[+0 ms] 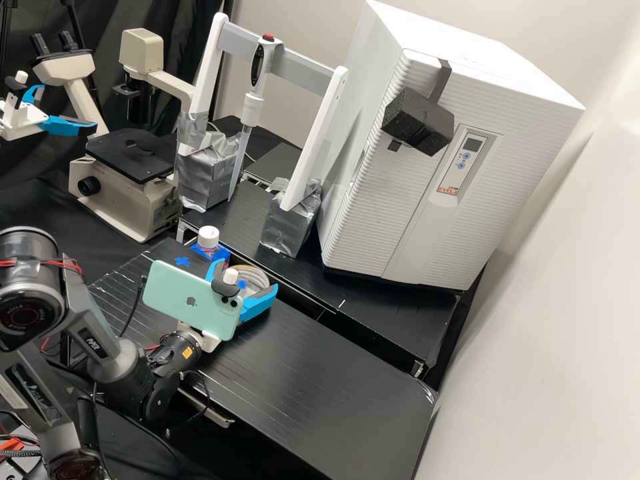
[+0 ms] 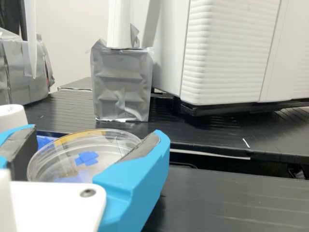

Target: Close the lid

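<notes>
In the high view the gripper [image 1: 244,283] is low over the bench's front part, its two blue fingers on opposite sides of a clear round dish with its lid [image 1: 253,275]. From the wrist, the gripper [image 2: 88,147] has its dark pads against the rim of the clear lid [image 2: 106,135], and is shut on it. Yellow tape runs along the far rim, and blue tape [image 2: 87,158] shows through the clear plastic. The near edge is hidden behind the white mount. I cannot tell whether the lid sits fully down on the dish.
A white-capped bottle [image 1: 209,237] stands just behind the dish. Farther back are a pipette [image 1: 252,110] on a white stand with taped silver blocks [image 1: 289,223], a large white incubator [image 1: 427,180] and a microscope [image 1: 127,180]. A gap runs between the front and rear bench tops.
</notes>
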Motion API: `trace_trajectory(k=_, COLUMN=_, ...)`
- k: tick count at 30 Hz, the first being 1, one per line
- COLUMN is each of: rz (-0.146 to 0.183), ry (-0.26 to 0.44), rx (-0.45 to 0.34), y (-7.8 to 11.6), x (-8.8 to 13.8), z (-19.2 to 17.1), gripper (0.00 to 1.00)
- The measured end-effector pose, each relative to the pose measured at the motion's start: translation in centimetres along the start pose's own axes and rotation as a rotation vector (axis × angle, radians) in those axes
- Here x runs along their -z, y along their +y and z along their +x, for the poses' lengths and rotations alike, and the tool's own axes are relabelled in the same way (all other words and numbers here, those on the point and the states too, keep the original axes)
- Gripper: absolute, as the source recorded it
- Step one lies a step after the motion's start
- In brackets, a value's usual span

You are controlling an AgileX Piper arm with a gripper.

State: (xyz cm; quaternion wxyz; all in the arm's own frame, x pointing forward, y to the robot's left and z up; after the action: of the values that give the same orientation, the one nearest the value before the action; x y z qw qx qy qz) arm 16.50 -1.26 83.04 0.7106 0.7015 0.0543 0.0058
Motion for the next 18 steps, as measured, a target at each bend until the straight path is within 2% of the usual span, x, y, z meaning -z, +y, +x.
trace_trajectory(k=1, rz=0.002, ry=-0.001, rx=-0.001, y=0.01, x=-0.06, z=0.0, gripper=0.0)
trace_trajectory(k=2, rz=0.007, ry=-0.002, rx=-0.002, y=0.0, x=-0.13, z=0.02, gripper=1.0)
trace_trajectory(k=13, rz=0.023, ry=-0.011, rx=0.003, y=0.22, x=-0.48, z=-0.32, gripper=1.0)
trace_trajectory(k=18, rz=0.003, ry=-0.013, rx=-0.007, y=0.66, x=0.0, z=-0.85, gripper=1.0)
